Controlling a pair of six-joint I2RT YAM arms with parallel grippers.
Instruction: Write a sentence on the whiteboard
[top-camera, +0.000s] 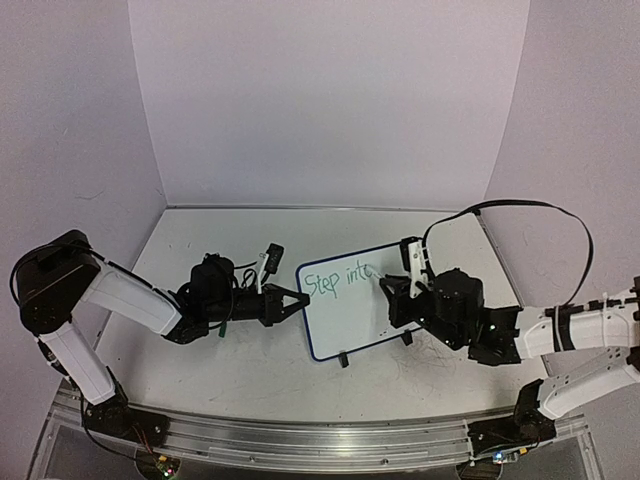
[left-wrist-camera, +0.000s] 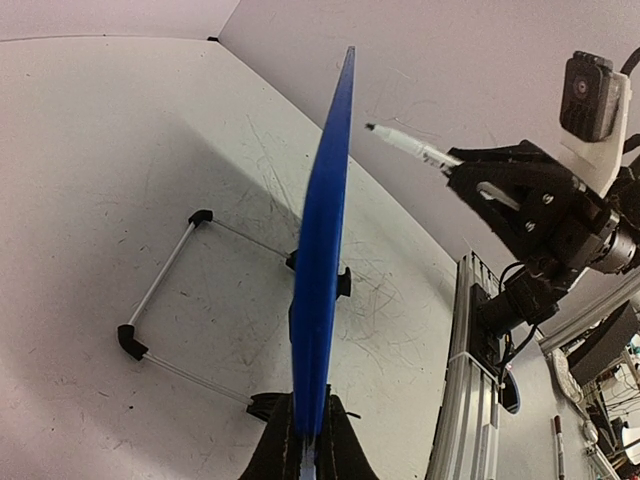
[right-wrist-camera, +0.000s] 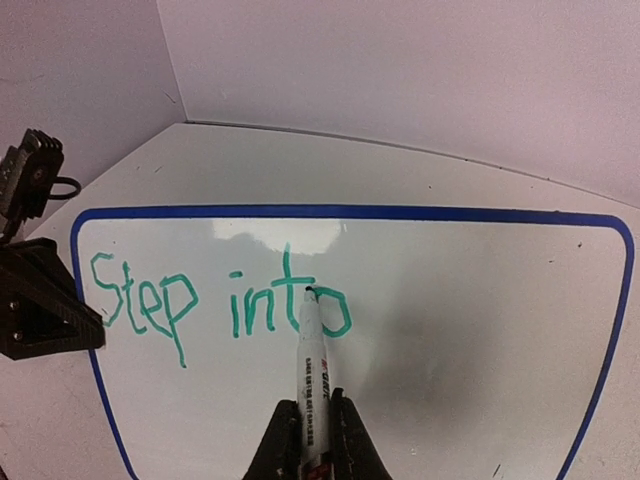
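1. Top view: the board (top-camera: 350, 325) stands on the counter (top-camera: 250, 375) between the two arms, on two black feet (top-camera: 343, 360). Green writing (top-camera: 336, 280) along its upper left reads "Step into". The left hand (top-camera: 298, 301) is closed on the board's left edge. The right hand (top-camera: 392, 290) is at the board's face, just right of the writing. What it holds is too small to make out here.
2. Left wrist view: the board shows edge-on as a blue rim, standing near upright. The left hand, at the bottom of the view, pinches its near edge. Behind the board a wire stand (left-wrist-camera: 160, 290) with black corner caps lies on the counter. On the other side the right hand grips a marker (left-wrist-camera: 410, 148) with its tip pointing at the board. There is no contact: a small gap shows between tip and board.
3. Right wrist view: the right hand is clamped on the marker's barrel. The tip hovers just off the board, in front of the top of the "o" in "into". The writing slants slightly across the board's left half, and the left hand sits at the left rim, beside the "S".
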